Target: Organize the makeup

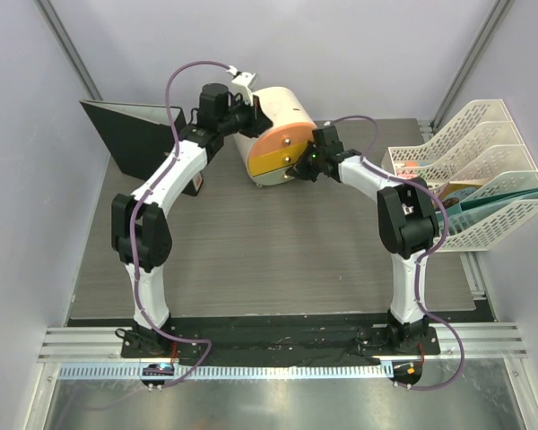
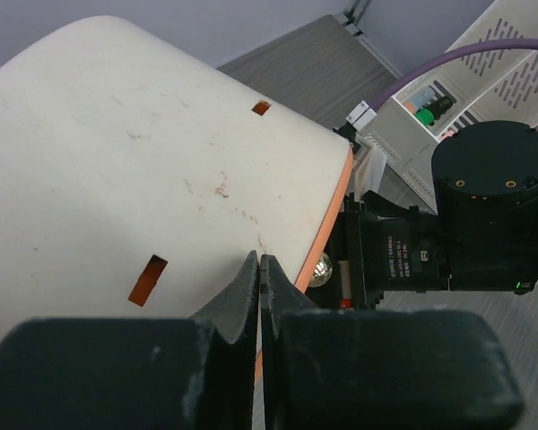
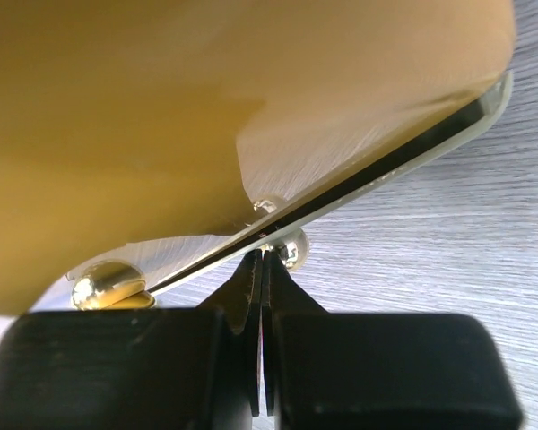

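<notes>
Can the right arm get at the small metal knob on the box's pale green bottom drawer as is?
Probably yes. The right gripper, shut, sits at the pale green bottom drawer of the box, its tips right beside the knob. Nothing visible lies between them.

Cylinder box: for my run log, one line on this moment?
box: on side | left tool: shut, by cream wall | right tool: shut, at bottom drawer's knob
</notes>
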{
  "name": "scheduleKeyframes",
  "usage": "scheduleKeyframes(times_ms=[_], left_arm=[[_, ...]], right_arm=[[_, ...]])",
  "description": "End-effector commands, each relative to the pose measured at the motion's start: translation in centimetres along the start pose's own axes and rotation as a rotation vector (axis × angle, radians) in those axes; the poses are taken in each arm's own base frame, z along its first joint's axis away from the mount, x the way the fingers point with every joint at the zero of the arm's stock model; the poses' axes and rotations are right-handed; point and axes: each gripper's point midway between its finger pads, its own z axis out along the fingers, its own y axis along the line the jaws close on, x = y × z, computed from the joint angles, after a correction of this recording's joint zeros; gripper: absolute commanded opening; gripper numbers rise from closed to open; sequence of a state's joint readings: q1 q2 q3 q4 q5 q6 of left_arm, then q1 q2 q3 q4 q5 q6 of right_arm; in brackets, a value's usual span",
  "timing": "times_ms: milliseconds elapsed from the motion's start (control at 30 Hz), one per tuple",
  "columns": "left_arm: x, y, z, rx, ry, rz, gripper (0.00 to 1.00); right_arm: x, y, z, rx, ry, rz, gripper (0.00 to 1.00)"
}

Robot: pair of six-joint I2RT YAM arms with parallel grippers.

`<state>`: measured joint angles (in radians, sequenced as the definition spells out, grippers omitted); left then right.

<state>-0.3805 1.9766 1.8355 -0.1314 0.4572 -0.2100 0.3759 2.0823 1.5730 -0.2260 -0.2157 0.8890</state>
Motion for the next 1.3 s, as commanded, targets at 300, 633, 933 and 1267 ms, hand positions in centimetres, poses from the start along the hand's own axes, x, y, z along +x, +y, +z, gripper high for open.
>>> scheduleKeyframes(times_ms=[300,633,933,1267], left_arm=[[-4.0,-2.1,-5.5,-0.063,0.007,0.17,0.1],[0.3,1.7,-11.5,-0.38,0.195,0.136,1.0],[11.0,1.4,-13.9,-0.444,0.51,-0.201,1.0],[17.3,0.8,-17.1,-0.472,0.631,-0.262,1.0]], right_arm=[[-1.8,4.1,-6.1,-0.072,-0.134,-0.14,0.01],[-2.1,3.6,-14.3,0.005,-0.209,-0.318,0.08],[-1.0,-2.4,-21.8,0.213,-0.303,-0.389,0.55],[3.3,-8.4,-24.8,0.322,-0.268,-0.318,0.82]])
